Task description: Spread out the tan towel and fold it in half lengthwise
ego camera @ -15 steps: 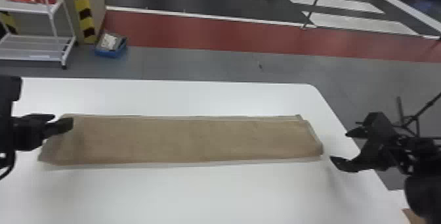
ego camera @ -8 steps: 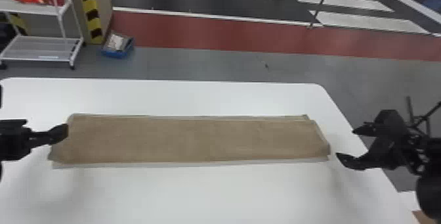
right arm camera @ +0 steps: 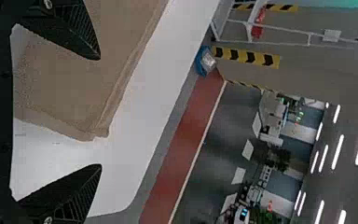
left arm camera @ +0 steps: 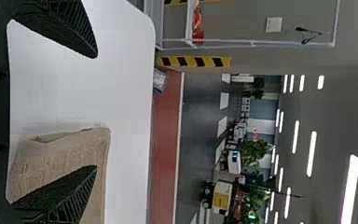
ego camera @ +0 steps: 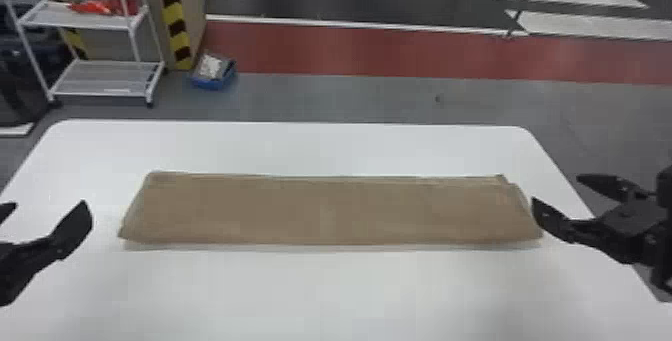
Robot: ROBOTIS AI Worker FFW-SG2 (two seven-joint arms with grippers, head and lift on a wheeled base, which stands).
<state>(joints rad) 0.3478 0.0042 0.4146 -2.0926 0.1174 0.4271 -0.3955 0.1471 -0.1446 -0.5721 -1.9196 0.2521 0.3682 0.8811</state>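
Towel [ego camera: 325, 210] lies as a long, narrow band across the middle of the worktop [ego camera: 330, 295]. Working from the left, I have the left gripper [ego camera: 50, 207] just beside the band's left end, fingers well apart with nothing between them. At that end the near corner juts out past the far one, and the left wrist view shows me a small gap between layers. Along the middle the cloth looks fairly flat, with edges of another layer peeking out on the far side. At the right end the layers at the far corner don't quite line up. The right gripper [ego camera: 556, 190] is there, fingers also apart and holding no cloth; I can't tell whether the nearer one brushes the towel.

By my reading, the spreading and the lengthwise fold are both done. What's left is optional: squaring those end corners, then backing both arms clear without snagging the cloth.
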